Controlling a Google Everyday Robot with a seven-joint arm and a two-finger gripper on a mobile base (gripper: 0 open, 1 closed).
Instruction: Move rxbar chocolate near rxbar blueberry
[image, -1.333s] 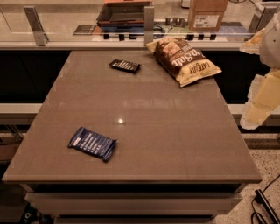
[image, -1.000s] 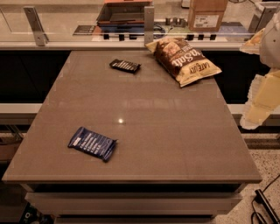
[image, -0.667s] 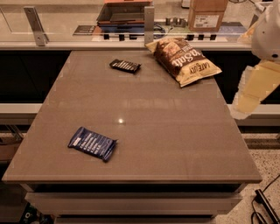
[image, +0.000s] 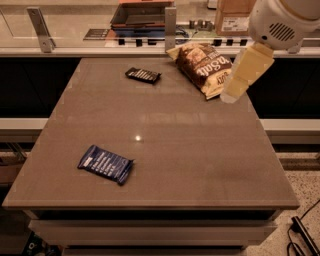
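Note:
The rxbar chocolate (image: 143, 75), a small black wrapper with white lettering, lies flat at the back of the table, left of centre. The rxbar blueberry (image: 105, 164), a dark blue wrapper with a pale patch at its left end, lies near the front left. The two bars are far apart. My gripper (image: 230, 92), at the low end of the cream arm link, hangs over the back right of the table, just right of the chip bag. It is well to the right of the chocolate bar and holds nothing that I can see.
A brown chip bag (image: 205, 65) lies at the back right of the grey table (image: 190, 150). A counter with a rail, a tray (image: 142, 15) and a cardboard box (image: 232, 17) runs behind the table. Cables (image: 302, 235) lie on the floor at the front right.
The arm has swung left from beyond the table's right edge to above its back right corner, beside the chip bag. Both bars and the bag have not moved.

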